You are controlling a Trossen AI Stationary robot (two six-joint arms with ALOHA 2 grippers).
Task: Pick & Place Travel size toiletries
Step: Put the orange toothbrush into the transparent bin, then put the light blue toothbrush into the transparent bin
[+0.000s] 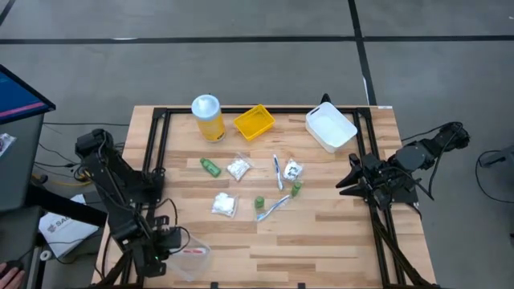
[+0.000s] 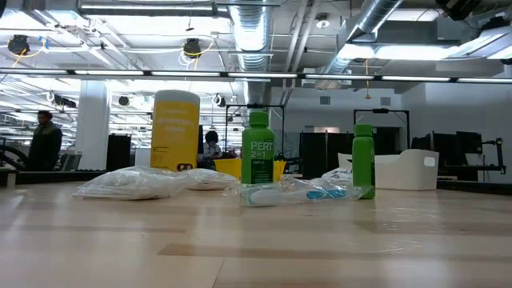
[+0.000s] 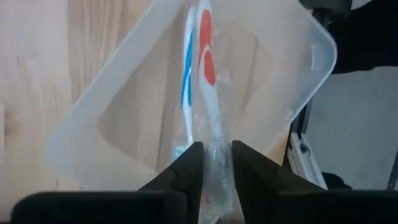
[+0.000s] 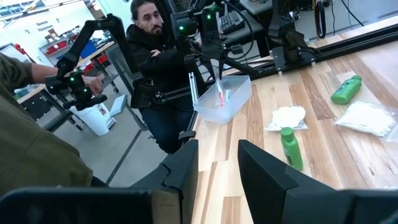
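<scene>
My left gripper (image 1: 170, 242) stands at the table's near left corner, pointing steeply down over a clear plastic bin (image 1: 193, 258). It is shut on a clear packet with a red-white toothbrush (image 3: 202, 68). On the table's middle lie green bottles (image 1: 210, 166) (image 1: 260, 202) (image 1: 296, 189), packets of white contents (image 1: 238, 168) (image 1: 224, 204) and more toothbrushes (image 1: 277, 171) (image 1: 273, 209); one bottle lies flat and two stand upright. My right gripper (image 1: 347, 181) waits open at the right, above the table. My left gripper pinches one end of the toothbrush packet (image 3: 216, 134) between its two fingers, coming from above. The fingers lie along the packet's length. The packet hangs below the fingers into the clear bin (image 4: 233, 99). Whether its lower end touches the bin's floor I cannot tell.
A tall yellow jar with a white lid (image 1: 206, 117), a yellow square tray (image 1: 254, 121) and a white bin (image 1: 330, 127) stand along the far edge. A black frame (image 1: 152, 144) borders the table. People sit beyond the near left corner (image 4: 152, 50).
</scene>
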